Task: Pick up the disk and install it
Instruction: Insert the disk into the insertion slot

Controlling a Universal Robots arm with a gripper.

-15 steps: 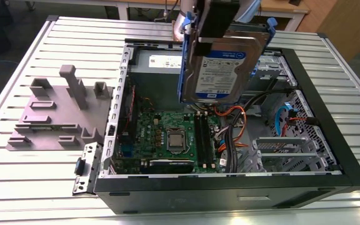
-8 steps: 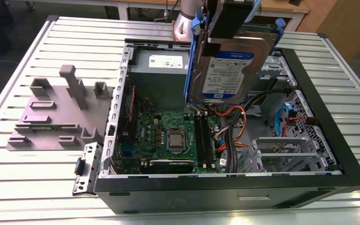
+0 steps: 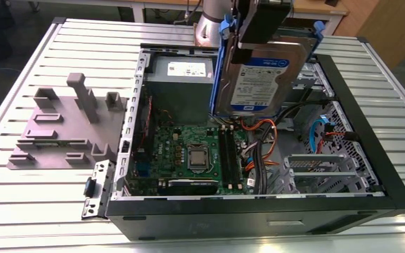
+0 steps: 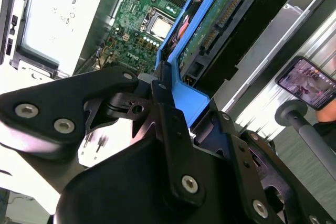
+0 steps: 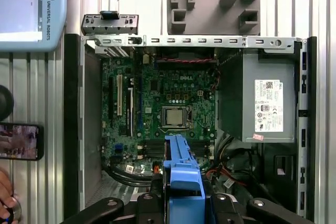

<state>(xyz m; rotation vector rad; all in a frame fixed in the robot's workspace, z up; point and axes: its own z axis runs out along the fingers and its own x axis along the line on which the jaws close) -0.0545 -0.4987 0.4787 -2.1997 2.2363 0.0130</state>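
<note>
The hand is clamped on the disk, holding it upright, white-and-blue label facing out, above the open computer case on the worktop.

Smooth silvery metal disk framed by glossy blue plastic carrier.
</note>
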